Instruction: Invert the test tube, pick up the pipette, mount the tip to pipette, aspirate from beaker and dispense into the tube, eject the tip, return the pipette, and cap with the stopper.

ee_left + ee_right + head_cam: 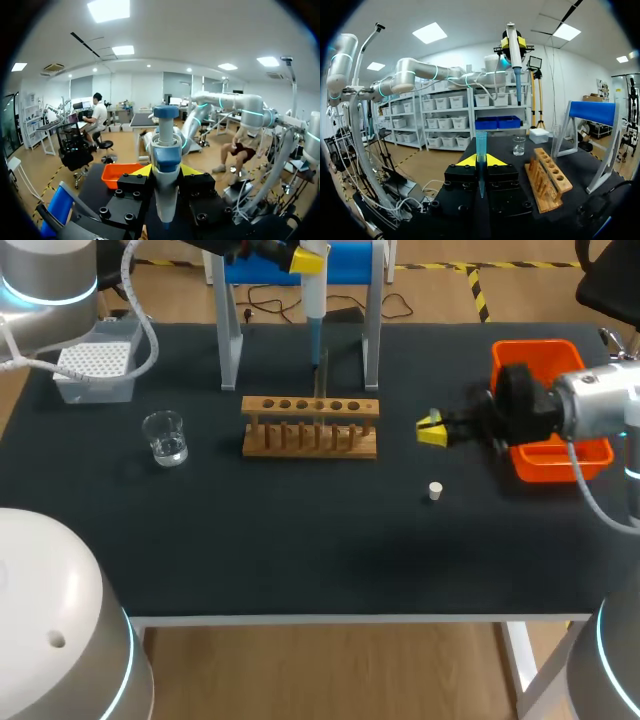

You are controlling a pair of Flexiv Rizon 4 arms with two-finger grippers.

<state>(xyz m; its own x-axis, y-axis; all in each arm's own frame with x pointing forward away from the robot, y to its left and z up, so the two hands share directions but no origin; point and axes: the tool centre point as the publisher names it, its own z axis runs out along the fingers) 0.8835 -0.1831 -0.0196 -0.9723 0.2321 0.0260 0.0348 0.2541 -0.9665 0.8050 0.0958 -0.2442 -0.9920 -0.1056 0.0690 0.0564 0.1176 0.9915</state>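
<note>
**Black surface, two loaded pincers: pipette held high, tube held out to the side**

Black cloth covers the surface (300, 560), and the kit sits on its far half, where both arms can reach it. The left arm (50, 280) comes in from 10 o'clock and ends over the 12 o'clock edge, by the blue-topped stand (350, 260). The right arm (600, 400) enters from 3 o'clock, passing over the orange bin (560, 462), which I take to be for spent tips. The wooden rack (310, 438) lies just toward 12 o'clock of centre, holes up, ready to take a tube. The tip box (95, 368) sits at 10 o'clock of the rack. The beaker (165, 437) is at 9 o'clock of it, with clear liquid in the bottom.

The left pincer (166, 172) is closed on the pipette (165, 150), a finger on either side of its body. The pipette hangs upright, nozzle down, above the rack's far side. That vertical hold suits pressing onto a tip or dipping into the beaker. Whether a tip is on the nozzle I cannot tell.

The right pincer (481, 161) is at 3 o'clock of the rack, clamped on the test tube (481, 145). The tube appears upright, mouth up and tapered end down, probably held free so the pipette can come to it. The small white stopper (435, 490) stands alone at 4 o'clock of the rack, for the last step.
</note>
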